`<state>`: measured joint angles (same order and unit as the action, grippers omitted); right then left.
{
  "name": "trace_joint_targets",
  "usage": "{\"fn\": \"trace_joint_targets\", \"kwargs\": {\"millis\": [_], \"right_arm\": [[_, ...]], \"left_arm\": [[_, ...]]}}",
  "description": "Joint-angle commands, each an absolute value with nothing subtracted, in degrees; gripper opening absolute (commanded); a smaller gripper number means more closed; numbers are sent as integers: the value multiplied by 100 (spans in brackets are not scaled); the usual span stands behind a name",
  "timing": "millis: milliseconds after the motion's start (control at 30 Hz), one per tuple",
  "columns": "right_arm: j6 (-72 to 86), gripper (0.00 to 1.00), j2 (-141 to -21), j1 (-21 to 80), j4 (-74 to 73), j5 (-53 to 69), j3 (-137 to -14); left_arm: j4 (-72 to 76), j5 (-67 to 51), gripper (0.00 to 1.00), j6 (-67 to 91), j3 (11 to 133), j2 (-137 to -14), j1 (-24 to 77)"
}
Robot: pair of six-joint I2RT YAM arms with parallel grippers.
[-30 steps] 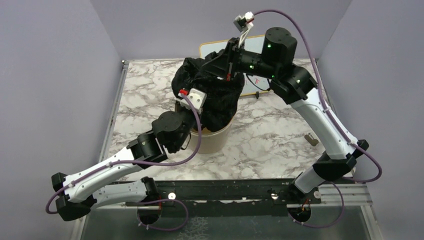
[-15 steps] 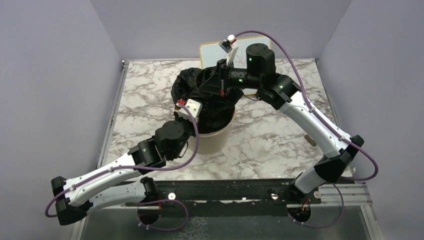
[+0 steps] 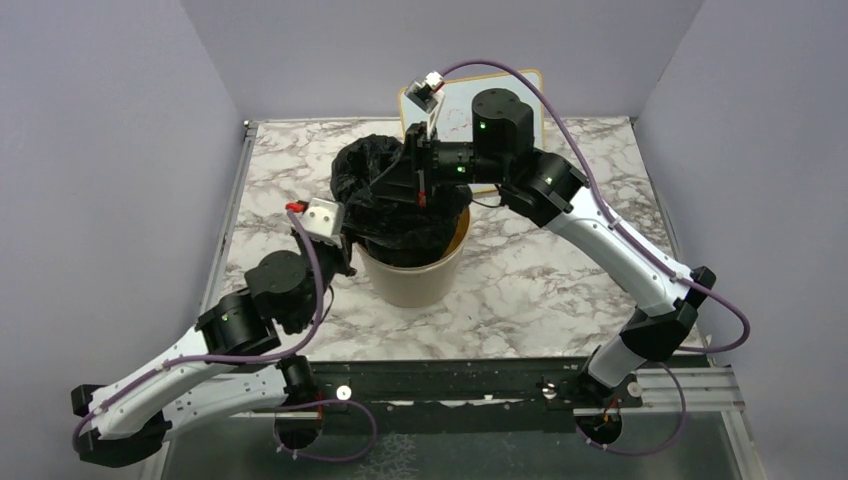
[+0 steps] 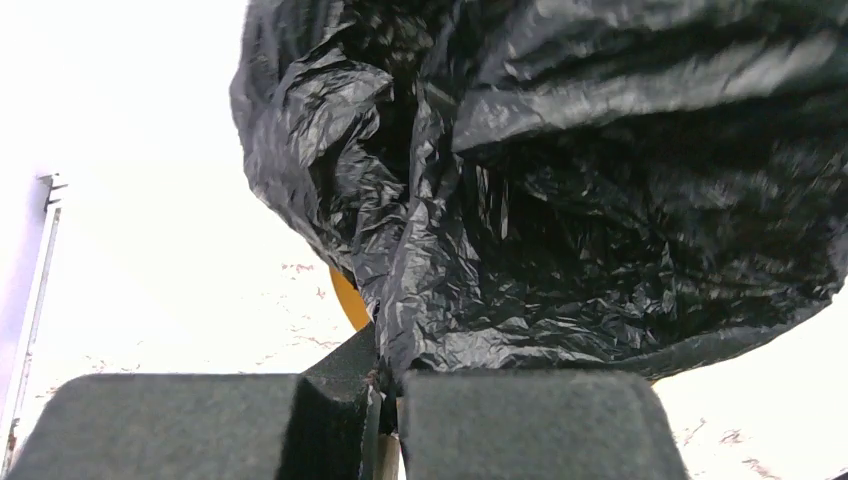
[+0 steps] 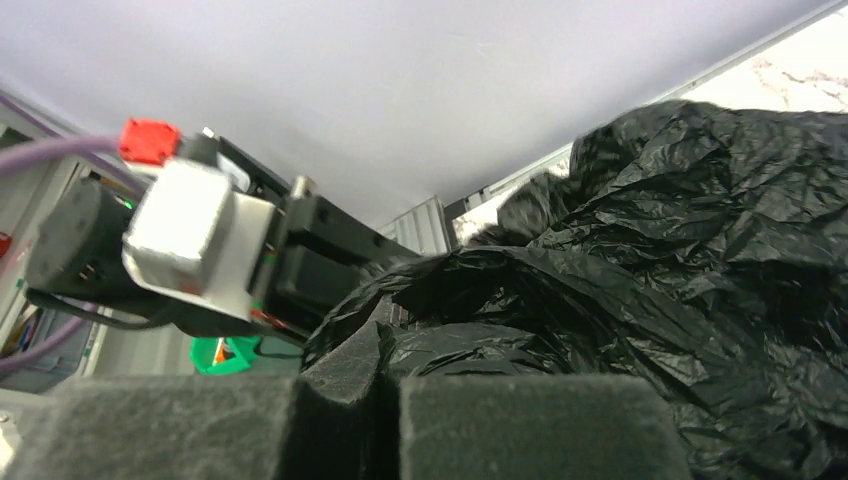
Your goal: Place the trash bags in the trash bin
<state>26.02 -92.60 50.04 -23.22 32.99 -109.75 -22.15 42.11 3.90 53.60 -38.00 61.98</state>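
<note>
Two grippers, both holding the trash bag (image 3: 362,178). We see the bag bunched over the mouth of the trash bin (image 3: 412,280). Black plastic fills most of the opening and heaps above the rim, bulging out past it on the far-left side. A strip of the bin's yellowish inner wall shows on the right. The bin stands upright on the marble table (image 3: 560,260), about mid-table.

On the left gripper (image 4: 385,400), the pads are pressed together on a twisted fold of the bag that rises straight out from between them. From above we place it at the bin's left rim, well above the table.

On the right gripper (image 5: 385,385), the fingers are closed with a wrinkle of black plastic nipped in the seam. From above it sits on top of the heap, over the bin's far side. Its camera also catches the left wrist camera (image 5: 190,240) beyond the bag.

A whiteboard (image 3: 455,100) with red writing stands at the table's far edge, partly behind the right arm. We cannot tell how deep the bag reaches into the bin.
</note>
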Motion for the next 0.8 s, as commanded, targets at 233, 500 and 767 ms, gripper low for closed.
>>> {"fn": "trace_joint_targets", "kwargs": {"millis": [233, 500, 767], "right_arm": [[2523, 1, -9148, 5073, -2313, 2285, -10802], [2307, 1, -8934, 5071, -2742, 1523, -10822], [2556, 1, -8902, 5071, -2644, 1101, -9842]], "left_arm": [[-2462, 3378, 0, 445, 5466, -4728, 6187], [-2179, 3417, 1, 497, 5508, -5165, 6118], [-2743, 3399, 99, 1105, 5791, -4692, 6047]]}}
